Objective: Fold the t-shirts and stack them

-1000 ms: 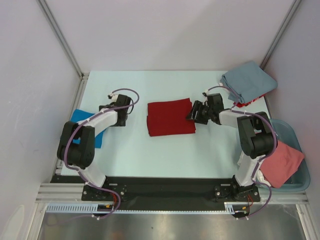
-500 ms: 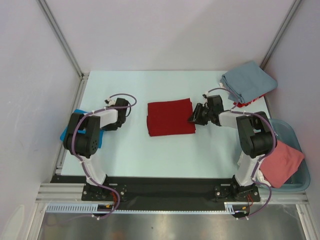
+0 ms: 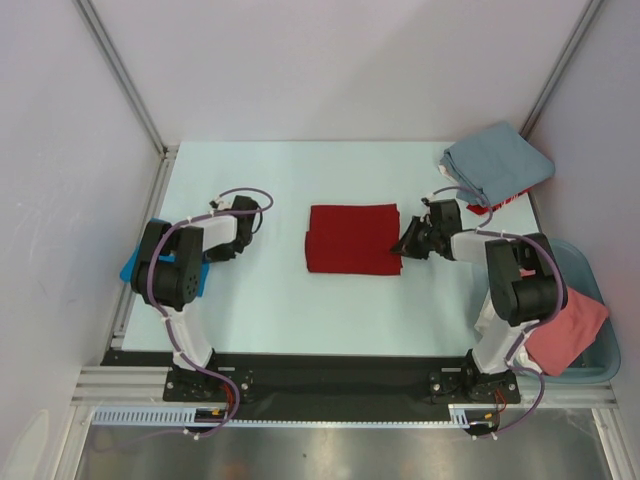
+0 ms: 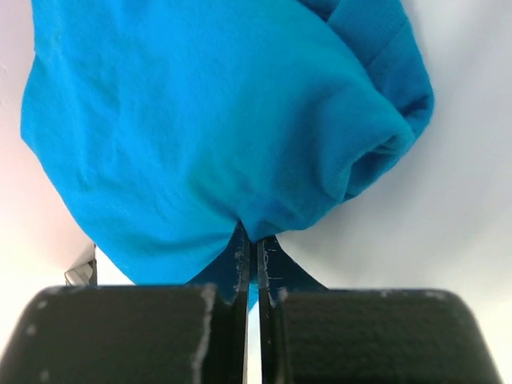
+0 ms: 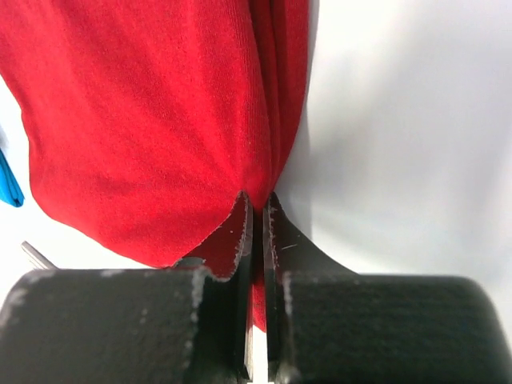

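— Right claw (image 5: 256, 204) state?
— Closed on the right edge of the red t-shirt (image 3: 350, 238). Shirt is laid folded, flat, mid-counter (image 3: 300, 310).
— Left claw (image 4: 250, 240)?
— Clamped on a fold of the blue t-shirt (image 4: 200, 120), which is bunched at the counter's left edge.
— Others?
— Grey-blue t-shirt (image 3: 497, 162) is piled at the far right corner. Salmon-pink one (image 3: 565, 325) is lying in the bin (image 3: 588, 272).

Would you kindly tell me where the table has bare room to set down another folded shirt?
The table is bare along the far strip behind the red shirt and the near strip in front of it. Crowded: the far right corner with the grey-blue shirt, the left edge with the blue shirt.
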